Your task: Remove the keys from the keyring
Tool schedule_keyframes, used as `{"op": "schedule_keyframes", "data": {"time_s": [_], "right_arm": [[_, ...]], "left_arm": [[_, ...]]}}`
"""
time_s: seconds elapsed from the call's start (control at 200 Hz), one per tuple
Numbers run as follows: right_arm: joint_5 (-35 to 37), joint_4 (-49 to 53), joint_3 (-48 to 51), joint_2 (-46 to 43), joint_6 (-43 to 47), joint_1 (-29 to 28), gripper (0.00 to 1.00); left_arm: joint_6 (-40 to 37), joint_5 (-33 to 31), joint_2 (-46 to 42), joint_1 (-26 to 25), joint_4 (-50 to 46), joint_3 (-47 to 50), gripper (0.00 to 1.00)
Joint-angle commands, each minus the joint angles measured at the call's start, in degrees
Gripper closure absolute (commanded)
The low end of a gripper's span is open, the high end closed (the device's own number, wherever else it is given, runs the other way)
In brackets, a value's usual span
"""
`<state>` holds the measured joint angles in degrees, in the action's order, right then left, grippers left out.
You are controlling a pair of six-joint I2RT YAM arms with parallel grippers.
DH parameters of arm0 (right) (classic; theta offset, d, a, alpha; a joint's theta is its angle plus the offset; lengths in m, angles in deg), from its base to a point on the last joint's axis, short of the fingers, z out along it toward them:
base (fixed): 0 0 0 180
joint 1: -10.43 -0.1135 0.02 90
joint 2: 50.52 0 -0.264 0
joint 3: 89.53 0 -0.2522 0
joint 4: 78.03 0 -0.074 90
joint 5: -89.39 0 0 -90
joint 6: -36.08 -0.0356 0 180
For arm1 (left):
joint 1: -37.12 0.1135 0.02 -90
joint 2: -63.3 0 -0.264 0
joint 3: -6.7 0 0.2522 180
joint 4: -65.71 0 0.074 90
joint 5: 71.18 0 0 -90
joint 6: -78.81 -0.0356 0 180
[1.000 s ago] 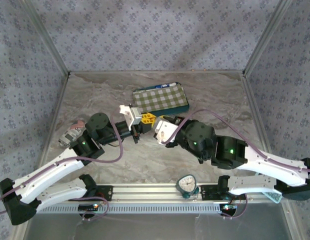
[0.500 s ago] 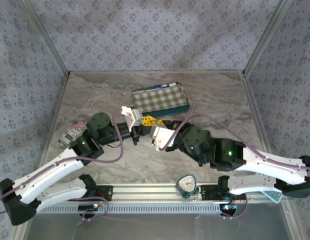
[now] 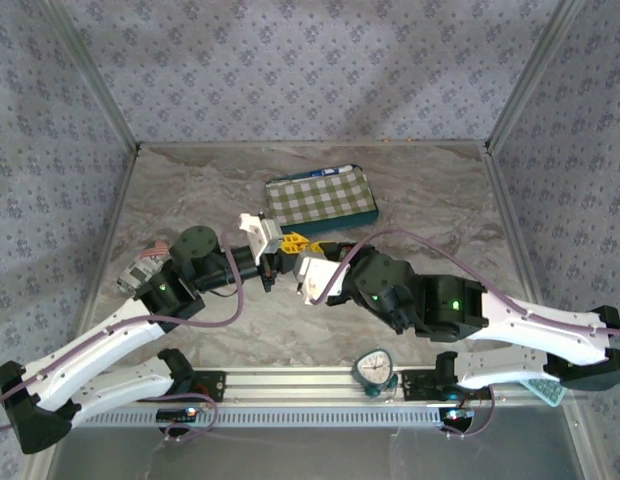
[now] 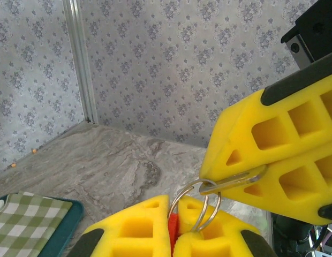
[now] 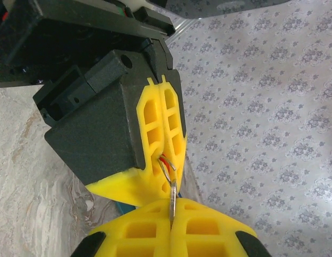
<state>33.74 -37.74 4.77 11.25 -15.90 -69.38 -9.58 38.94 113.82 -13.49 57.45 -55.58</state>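
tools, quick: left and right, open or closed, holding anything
left tool: closed, pinching the keyring
right tool: closed on a key

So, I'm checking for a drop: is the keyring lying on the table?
No, the keyring is up off the table, pinched by the left gripper, the right gripper clamping its key.
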Motion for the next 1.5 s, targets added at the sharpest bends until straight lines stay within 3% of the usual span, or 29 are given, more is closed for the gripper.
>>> {"op": "schedule_keyframes", "data": {"time_s": [0.0, 0.765, 0.94, 1.179, 1.494], "right_arm": [[-13.78, 5.53, 1.34, 4.17, 1.47, -3.86, 1.00], [-21.09, 3.03, 1.96, 8.83, -1.07, -3.95, 1.00], [-15.18, -4.39, 7.22, 9.77, -2.83, -4.24, 1.00], [-5.41, -6.66, 13.05, 13.61, 6.52, -7.04, 1.00], [-5.04, -6.60, 14.49, 9.33, 14.74, -7.42, 1.00]], "left_arm": [[1.56, -2.89, 0.28, 0.53, 9.05, -2.13, 1.00], [1.15, -2.43, -0.60, 0.56, 9.07, -1.76, 1.00], [1.71, -3.07, -1.64, 0.50, 9.87, -0.89, 1.00], [2.22, -1.07, -0.97, 0.44, 7.51, -2.41, 1.00], [4.79, -0.63, -1.09, 0.60, 8.79, -1.99, 1.00]]}}
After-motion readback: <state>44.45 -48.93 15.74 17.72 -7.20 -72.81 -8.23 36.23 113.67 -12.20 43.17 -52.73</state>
